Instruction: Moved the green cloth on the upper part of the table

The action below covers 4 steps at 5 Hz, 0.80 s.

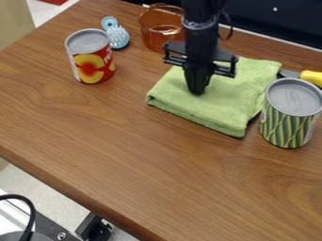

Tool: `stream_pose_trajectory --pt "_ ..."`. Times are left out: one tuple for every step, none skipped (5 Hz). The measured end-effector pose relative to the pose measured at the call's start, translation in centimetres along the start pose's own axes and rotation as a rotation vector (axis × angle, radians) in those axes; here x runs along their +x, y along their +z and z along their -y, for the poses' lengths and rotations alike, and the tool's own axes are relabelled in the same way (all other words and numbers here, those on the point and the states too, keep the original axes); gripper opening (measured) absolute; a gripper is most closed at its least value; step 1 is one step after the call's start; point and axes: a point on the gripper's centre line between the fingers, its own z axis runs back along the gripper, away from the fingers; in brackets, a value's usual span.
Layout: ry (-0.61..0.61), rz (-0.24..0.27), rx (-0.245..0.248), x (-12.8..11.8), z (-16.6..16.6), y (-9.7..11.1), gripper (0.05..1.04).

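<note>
Currently late-stage: gripper down on the green cloth, release and retreat look left

Jaws narrow, tips together as far as I can see, pointing down at the cloth's top. Can't tell if a bit of fabric is pinched between them.

Directly below and around the jaws: green cloth, folded, lying mostly flat, on the upper part of the table. One corner sticks out toward the camera, down-right of the jaws.

Just beyond the jaws, up-left: clear orange pot, near the cloth's far side. Right of the jaws, past the cloth: can with green stripes, right beside the cloth's edge; contact unclear. Yellow handle behind that can. Farther left of the jaws: red-and-yellow can, blue brush behind it, both well apart from the cloth.

Progress: placement looks basically met. Remaining, my read: open if anything's gripped, go straight up. Risk: a snagged fold dragging the cloth into the striped can.
</note>
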Motion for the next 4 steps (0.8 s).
stream_pose_trajectory --pt "0.032 -0.023 0.014 -0.6 -0.6 -0.3 0.053" --pt "0.034 -0.029 0.016 -1.8 -1.3 -0.2 0.053" --pt "0.063 -0.023 0.029 -2.9 -1.9 -0.1 0.053" --pt "0.060 -0.022 0.049 -4.0 -2.7 0.0 0.053"
